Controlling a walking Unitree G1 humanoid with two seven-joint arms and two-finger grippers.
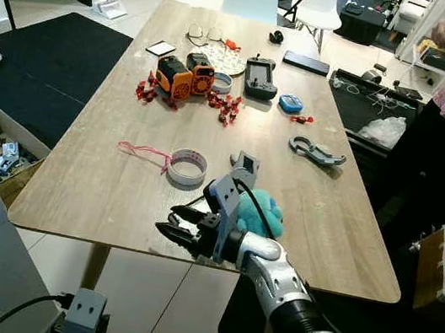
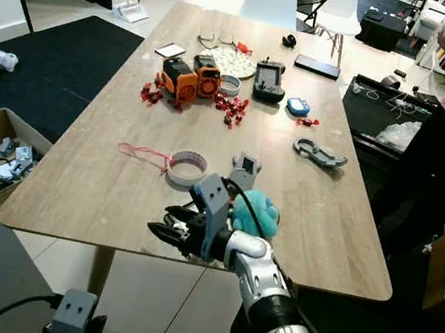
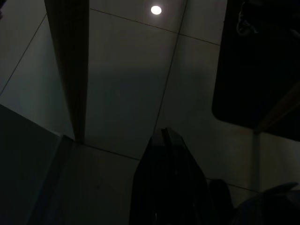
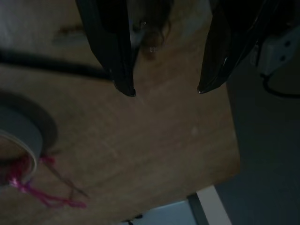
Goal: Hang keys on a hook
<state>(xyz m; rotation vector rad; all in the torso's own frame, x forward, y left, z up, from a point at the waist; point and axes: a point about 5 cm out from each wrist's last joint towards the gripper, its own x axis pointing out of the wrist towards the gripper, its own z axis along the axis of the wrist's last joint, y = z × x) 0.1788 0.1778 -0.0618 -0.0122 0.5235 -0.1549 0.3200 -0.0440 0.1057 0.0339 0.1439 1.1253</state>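
Wooden table (image 1: 105, 155) fills mid-frame; the right gripper (image 1: 177, 225) hovers at its near edge, fingers apart, empty. A pink string lies up-left of it, touching a tape roll (image 1: 187, 167).

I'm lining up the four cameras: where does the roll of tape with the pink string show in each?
Left eye view: tape roll at mid-table, ahead-left of the right gripper.
Right eye view: same spot.
Right wrist view: its edge beyond the open fingers.
Left wrist view: not in it.
Shared landmark: the pink string.
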